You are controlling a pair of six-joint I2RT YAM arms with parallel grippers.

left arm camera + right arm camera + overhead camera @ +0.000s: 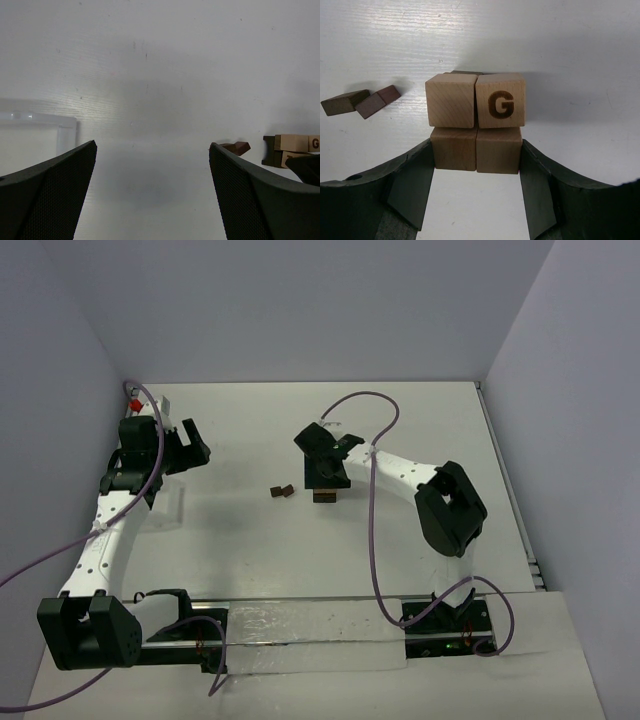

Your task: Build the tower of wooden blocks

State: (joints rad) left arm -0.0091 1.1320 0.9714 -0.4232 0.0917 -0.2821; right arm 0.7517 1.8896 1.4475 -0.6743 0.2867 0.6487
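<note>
Wood block tower (323, 496): stands on the white desk (250, 430), roughly mid-desk.

Right wrist view of the tower: four light tan blocks in a two-by-two face.
- Far pair: a plain block (451, 100) touching a block printed "G" (500, 101).
- Near pair (454, 148): side by side and flush with the far pair.
- A sliver of a dark block (465, 73) shows behind the far pair. How the layers stack is not clear from this angle.

Right gripper (322, 478): directly over the tower, hiding most of it from above. Set narrow, one finger (412, 185) flush against each outer side of the near pair, so it grips the tower there.

Two loose dark brown blocks (280, 492): just left of the tower, clear of it, lying on the desk and touching each other at an angle.

Left gripper (192, 443): well to the left of the tower and past the loose blocks. It is spread wide with nothing between the fingers. Its wrist view looks across bare desk toward the tower.

White tray (165, 508): further left of the tower, beneath the left arm. One corner of its rim shows in the left wrist view.
</note>
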